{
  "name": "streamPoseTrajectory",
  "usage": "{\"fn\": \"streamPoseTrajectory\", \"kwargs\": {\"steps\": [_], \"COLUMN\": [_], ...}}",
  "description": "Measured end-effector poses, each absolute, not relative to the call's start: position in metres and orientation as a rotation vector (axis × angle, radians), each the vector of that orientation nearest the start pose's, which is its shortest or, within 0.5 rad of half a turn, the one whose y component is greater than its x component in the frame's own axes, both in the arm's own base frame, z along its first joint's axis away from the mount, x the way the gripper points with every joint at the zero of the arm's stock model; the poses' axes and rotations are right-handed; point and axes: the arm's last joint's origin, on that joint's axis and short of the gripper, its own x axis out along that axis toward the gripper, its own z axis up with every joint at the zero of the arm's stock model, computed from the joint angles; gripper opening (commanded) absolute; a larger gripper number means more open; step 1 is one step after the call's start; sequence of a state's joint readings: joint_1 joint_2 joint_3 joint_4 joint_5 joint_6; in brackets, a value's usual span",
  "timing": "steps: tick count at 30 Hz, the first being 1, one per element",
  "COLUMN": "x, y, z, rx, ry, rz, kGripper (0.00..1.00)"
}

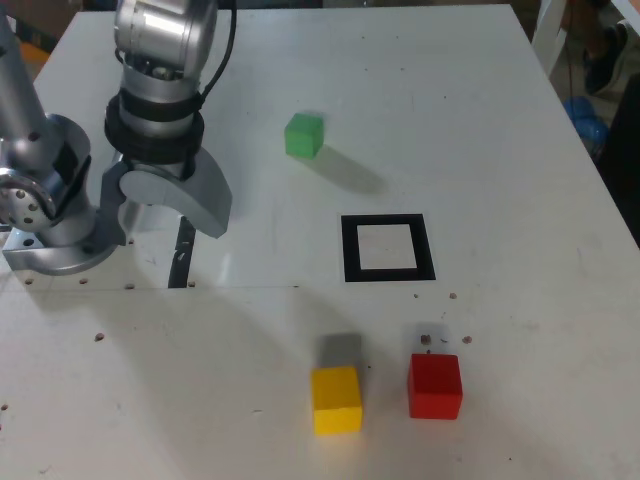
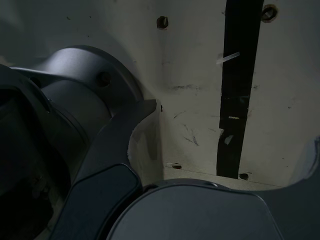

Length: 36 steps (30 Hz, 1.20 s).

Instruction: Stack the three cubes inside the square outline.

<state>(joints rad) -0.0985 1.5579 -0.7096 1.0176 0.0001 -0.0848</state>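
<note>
In the exterior view the green cube (image 1: 303, 135) sits at the far middle of the white table. The yellow cube (image 1: 336, 399) and the red cube (image 1: 435, 386) lie side by side near the front edge, a small gap between them. Between the green cube and that pair is the square outline (image 1: 387, 248), black with a white centre and nothing inside it. My gripper (image 1: 165, 212) hangs low over the table at the exterior view's left, well apart from all three cubes, jaws open and holding nothing. The wrist view shows no cube.
A narrow black tape strip (image 1: 183, 252) (image 2: 239, 90) runs on the table just under the gripper. The arm's grey base (image 1: 50, 230) stands at the exterior view's left edge. Small screw holes (image 2: 162, 22) dot the table surface (image 1: 470, 120).
</note>
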Motion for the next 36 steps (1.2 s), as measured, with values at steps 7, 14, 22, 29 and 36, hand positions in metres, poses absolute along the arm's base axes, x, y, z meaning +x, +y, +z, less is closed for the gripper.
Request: {"fn": "streamPoseTrajectory", "kwargs": {"steps": [7,14,22,29,36], "x": [0.145,0.152,0.191,0.217,0.242], "y": [-0.014,-0.019,-0.056,-0.094,-0.138], "z": [0.215,0.229,0.258,0.281,0.301], "rx": [0.037,0.049,0.158,0.334,0.57], "ry": [1.882,1.867,1.739,1.785,1.742], "rz": [0.015,0.0,-0.096,-0.116,-0.246], "kGripper": [0.99,0.99,0.99,0.99,0.99]}}
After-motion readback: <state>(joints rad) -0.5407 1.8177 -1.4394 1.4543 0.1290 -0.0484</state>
